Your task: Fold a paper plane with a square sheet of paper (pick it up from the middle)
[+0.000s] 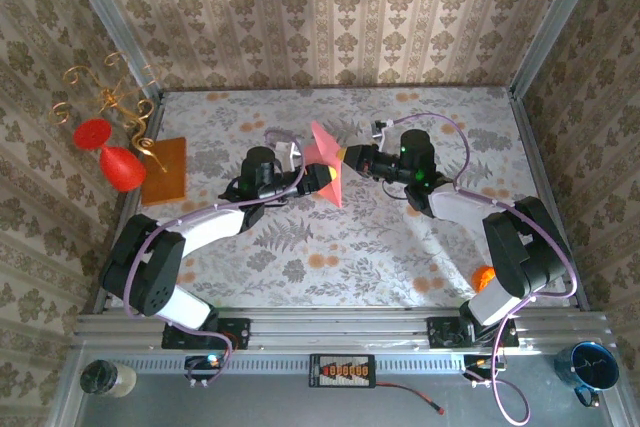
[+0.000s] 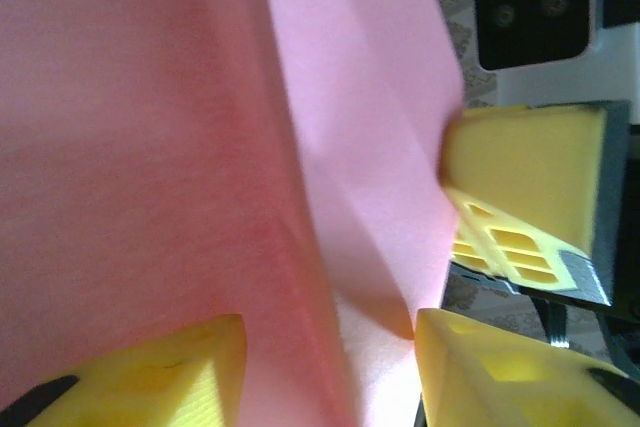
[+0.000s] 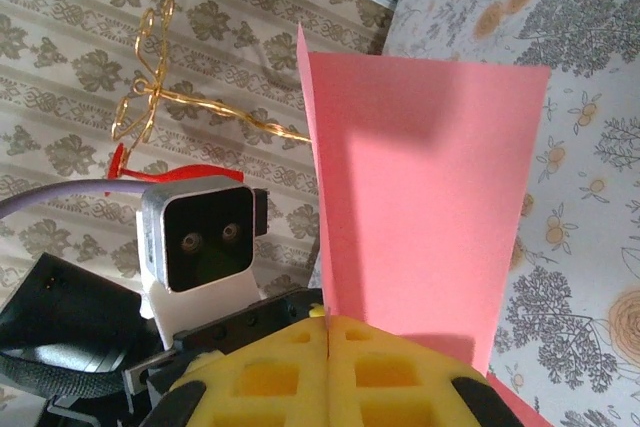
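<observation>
Paper (image 1: 324, 152), pink and folded along a centre crease, hung in the air above the middle of the table (image 1: 380, 247), clear of its patterned top, between the two claws. The right gripper (image 1: 346, 158) was clenched on it. In the right wrist view its yellow fingers (image 3: 390, 377) met flush with no gap and pinched the sheet's lower edge in the seam between them. The sheet rose upright from there, one flap wide and flat, the other seen edge-on. The left gripper (image 1: 318, 179) sat at the paper's other side, just below and beside the right one. In the left wrist view its two yellow fingertips (image 2: 150, 377) stood apart, one on either side of the crease, with the pink folds filling the space between. It was released rather than gripping, and whether either pad touched the sheet could not be told. A finger of the right gripper showed there too, pressed on the paper's far edge. An orange sheet (image 1: 165, 169) lay flat near the table's left edge, well apart from the paper, beside a gold wire stand (image 1: 115, 97) with red pieces.
</observation>
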`<move>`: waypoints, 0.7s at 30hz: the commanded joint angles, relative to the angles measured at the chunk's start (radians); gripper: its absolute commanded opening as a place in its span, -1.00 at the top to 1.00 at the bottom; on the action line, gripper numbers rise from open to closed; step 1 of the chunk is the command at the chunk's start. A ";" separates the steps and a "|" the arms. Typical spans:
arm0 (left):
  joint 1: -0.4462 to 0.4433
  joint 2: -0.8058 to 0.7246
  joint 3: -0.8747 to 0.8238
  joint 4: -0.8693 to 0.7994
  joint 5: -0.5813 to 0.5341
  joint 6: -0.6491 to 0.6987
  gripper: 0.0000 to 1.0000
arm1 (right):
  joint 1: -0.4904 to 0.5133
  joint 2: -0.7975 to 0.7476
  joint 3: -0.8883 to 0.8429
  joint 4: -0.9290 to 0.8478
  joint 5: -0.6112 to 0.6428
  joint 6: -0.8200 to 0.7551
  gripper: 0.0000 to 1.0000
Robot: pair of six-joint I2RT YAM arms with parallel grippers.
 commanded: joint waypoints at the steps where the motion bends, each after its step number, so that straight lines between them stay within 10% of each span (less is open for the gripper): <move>1: -0.007 0.010 0.033 0.075 0.059 -0.002 0.13 | -0.005 0.011 -0.010 0.053 -0.036 0.030 0.86; 21: -0.005 0.018 0.038 0.096 0.086 -0.007 0.55 | -0.022 0.024 -0.026 0.072 -0.041 0.058 0.79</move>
